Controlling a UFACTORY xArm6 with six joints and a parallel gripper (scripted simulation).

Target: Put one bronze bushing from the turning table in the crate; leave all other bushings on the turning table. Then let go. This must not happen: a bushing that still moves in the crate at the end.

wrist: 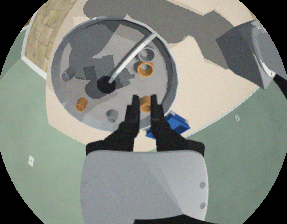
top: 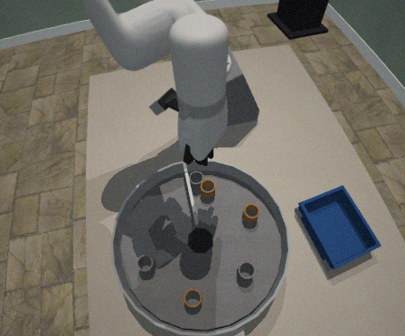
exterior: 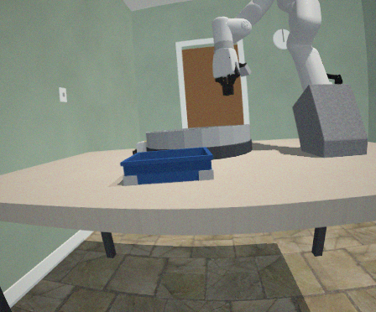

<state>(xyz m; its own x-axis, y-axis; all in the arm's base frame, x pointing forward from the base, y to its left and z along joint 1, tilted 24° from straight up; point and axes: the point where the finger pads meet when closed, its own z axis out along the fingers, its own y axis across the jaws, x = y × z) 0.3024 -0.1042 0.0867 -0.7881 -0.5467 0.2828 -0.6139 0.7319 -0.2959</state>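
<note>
The round grey turning table (top: 200, 244) holds three bronze bushings, at the back (top: 207, 189), the right (top: 250, 213) and the front (top: 193, 298). Three grey bushings (top: 196, 177) (top: 145, 263) (top: 246, 271) stand among them. My gripper (top: 198, 158) hangs high above the table's back rim, as the side view (exterior: 227, 89) shows. Its fingers are nearly together with nothing between them. In the wrist view the fingertips point down at the table edge near the blue crate (wrist: 170, 124). The crate (top: 338, 227) is empty, on the table right of the turning table.
A white bar (top: 190, 195) runs from the turning table's dark hub (top: 200, 240) to its back rim. The arm's grey base block (exterior: 330, 122) stands behind the turning table. The crate (exterior: 167, 165) sits near the table's edge.
</note>
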